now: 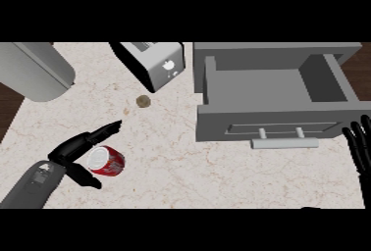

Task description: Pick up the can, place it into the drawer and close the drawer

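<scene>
Left robot hand (72, 152) was spread open right around the red can (106, 161) on the desk (188, 171); right robot hand (358, 147) rested open beside the open drawer (275, 93).

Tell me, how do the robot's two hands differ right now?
The left hand is down on the counter beside the red can, fingers and thumb spread either side of it; the right hand is beside the open drawer, at the view's right edge. The left reaches out flat; the right rests with fingers up. Both are black and open.
</scene>
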`<state>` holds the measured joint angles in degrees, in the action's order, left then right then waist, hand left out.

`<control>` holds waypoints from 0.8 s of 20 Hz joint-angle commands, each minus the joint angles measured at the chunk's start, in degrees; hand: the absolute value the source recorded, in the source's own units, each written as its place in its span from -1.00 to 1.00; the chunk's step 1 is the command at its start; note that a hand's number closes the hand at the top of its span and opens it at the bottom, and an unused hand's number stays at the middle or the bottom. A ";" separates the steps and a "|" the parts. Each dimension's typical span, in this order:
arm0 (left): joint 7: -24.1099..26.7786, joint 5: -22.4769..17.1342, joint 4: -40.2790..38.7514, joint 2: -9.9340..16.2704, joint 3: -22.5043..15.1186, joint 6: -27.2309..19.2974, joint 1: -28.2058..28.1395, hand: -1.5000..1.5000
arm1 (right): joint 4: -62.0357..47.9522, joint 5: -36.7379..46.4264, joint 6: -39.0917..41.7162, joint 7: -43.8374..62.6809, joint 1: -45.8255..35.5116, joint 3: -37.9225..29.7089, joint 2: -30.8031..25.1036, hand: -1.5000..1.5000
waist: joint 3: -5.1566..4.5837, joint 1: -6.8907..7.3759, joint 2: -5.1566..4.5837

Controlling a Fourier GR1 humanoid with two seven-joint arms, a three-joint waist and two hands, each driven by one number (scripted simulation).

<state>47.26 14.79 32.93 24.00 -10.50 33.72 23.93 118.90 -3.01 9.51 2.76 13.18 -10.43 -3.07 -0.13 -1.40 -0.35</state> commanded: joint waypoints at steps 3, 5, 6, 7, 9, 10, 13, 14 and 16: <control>9.97 -0.30 -5.70 1.48 -1.10 9.69 3.65 -1.00 | -1.73 -0.61 0.20 -0.14 -0.83 -0.93 -0.30 -1.00 | -0.03 -0.23 -0.17; 10.46 0.25 -5.63 -0.90 -2.24 6.64 2.20 -1.00 | -0.70 -3.43 1.61 1.13 -0.48 -3.93 -2.58 -1.00 | 0.01 -0.01 0.01; 11.13 0.72 -7.23 1.02 -2.30 7.75 3.62 -1.00 | 0.82 -1.42 0.63 1.63 0.25 -0.98 -0.53 -1.00 | -0.01 -0.02 -0.01; 7.35 -0.57 -5.54 -1.93 -2.25 7.35 3.98 -1.00 | 1.51 -1.41 1.05 0.14 1.97 -1.75 -0.63 -1.00 | 0.05 0.10 0.19; 10.16 -0.25 -6.35 -1.67 -2.70 6.50 3.73 -1.00 | -1.20 -1.90 0.76 0.06 -1.32 -2.79 -1.41 -1.00 | 0.03 0.40 0.02; 9.20 0.09 -7.74 -1.77 -3.12 6.72 3.80 -1.00 | 3.05 -0.99 0.64 0.93 1.70 -0.77 0.03 -1.00 | 0.02 0.08 0.09; 8.28 -0.70 -7.40 -3.66 -3.51 6.14 3.91 -1.00 | 1.78 -1.86 1.82 -1.01 3.54 -2.12 -0.29 -1.00 | 0.07 0.18 0.17; 10.04 -0.05 -8.98 -2.36 -3.67 5.74 4.17 -1.00 | 5.91 -3.25 0.98 7.10 -0.48 -2.07 -2.42 -1.00 | -0.01 0.24 0.05; 8.57 -0.28 -7.10 -4.37 -4.19 4.32 3.76 -1.00 | 3.00 -4.53 2.87 0.64 3.34 -3.74 -1.43 -1.00 | 0.08 0.38 0.25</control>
<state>49.75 14.35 26.18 20.88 -14.02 31.85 28.25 121.18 -4.92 10.51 3.99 14.58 -12.29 -3.62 -0.09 -1.13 -0.23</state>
